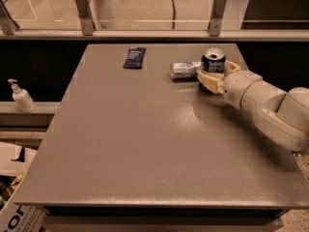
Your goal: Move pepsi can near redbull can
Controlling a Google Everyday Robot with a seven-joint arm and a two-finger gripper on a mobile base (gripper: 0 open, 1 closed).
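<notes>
The pepsi can [213,63] stands upright at the far right of the grey bench [145,144], its silver top facing up, with the robot's tool [214,74] opening around its lower body: one cream finger [207,79] is at the side nearer the camera and the other shows just behind the can on the right. Just beside it on the left, the redbull can [185,70] lies on its side on the bench, its end close to the pepsi can and the near finger; whether the two cans touch cannot be told. The robot's pale arm [270,103] reaches in from the right edge of the bench, low over the surface. Further left along the far edge, well apart from both cans, a flat dark blue packet [134,57] lies on the bench. Off the bench to the left, a white pump bottle [21,97] stands on a lower ledge, and a cardboard box [14,216] sits at the lower left corner.
</notes>
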